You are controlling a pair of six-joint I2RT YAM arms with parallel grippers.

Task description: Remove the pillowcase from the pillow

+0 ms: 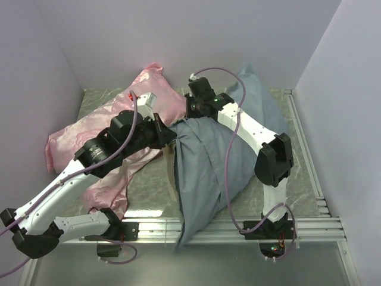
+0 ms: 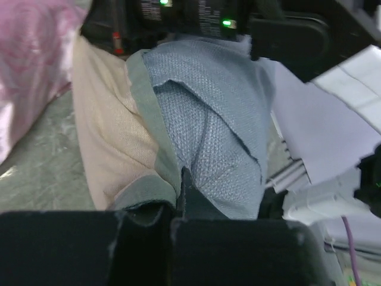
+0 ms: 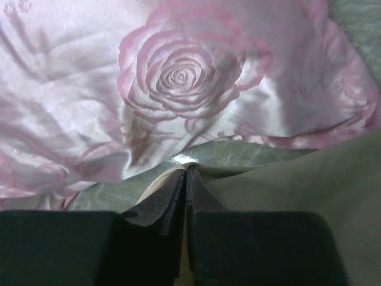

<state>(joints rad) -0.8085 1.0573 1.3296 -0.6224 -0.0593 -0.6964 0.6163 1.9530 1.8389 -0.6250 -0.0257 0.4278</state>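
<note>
Risk: your left gripper and right gripper each pinch only thin pillowcase edge, so a hard pull may slip the cloth from between the fingers.

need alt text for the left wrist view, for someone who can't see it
The left gripper is shut on a fold of the pillowcase, grey-blue with grey-green edging and a beige side at left. Pink satin cloth lies at top left; black parts of the right arm sit beyond.
</note>
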